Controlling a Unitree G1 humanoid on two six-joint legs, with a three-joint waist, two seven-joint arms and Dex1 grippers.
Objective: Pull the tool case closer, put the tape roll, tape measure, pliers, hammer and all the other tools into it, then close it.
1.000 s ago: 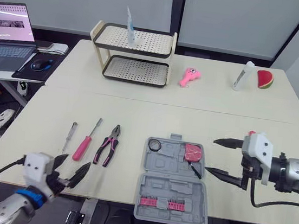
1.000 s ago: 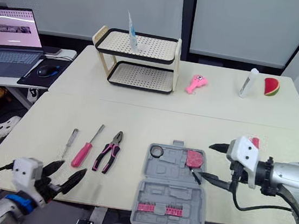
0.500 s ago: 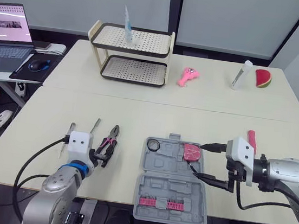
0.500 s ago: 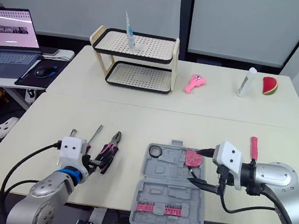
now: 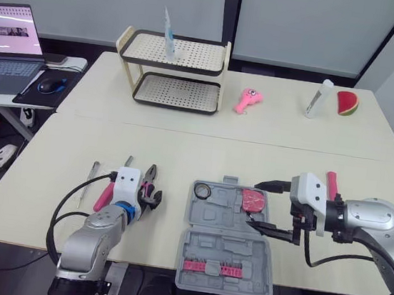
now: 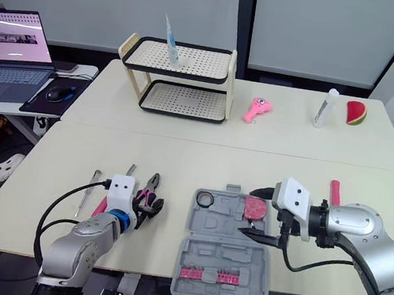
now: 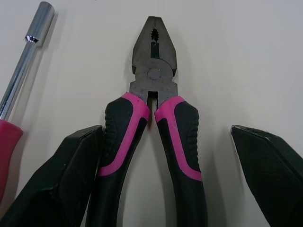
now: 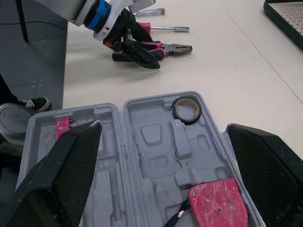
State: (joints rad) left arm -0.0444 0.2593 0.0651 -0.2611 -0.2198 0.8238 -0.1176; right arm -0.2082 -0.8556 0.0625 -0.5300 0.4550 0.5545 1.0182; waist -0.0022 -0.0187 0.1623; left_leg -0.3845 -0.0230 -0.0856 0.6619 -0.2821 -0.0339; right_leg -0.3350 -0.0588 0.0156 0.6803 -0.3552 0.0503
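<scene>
Currently L gripper (image 7: 163,131), wide open, straddles the pliers (image 7: 152,80) lower left, nothing clamped. R gripper (image 5: 253,205), open & empty, hovers by the tape measure (image 5: 252,200) in the open case (image 5: 223,255), lower centre.

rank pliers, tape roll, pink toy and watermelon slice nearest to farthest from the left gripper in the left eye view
From the left gripper:
1. pliers, between its jaws
2. tape roll, in the case, to the right
3. pink toy, far side, middle
4. watermelon slice, far right corner
</scene>
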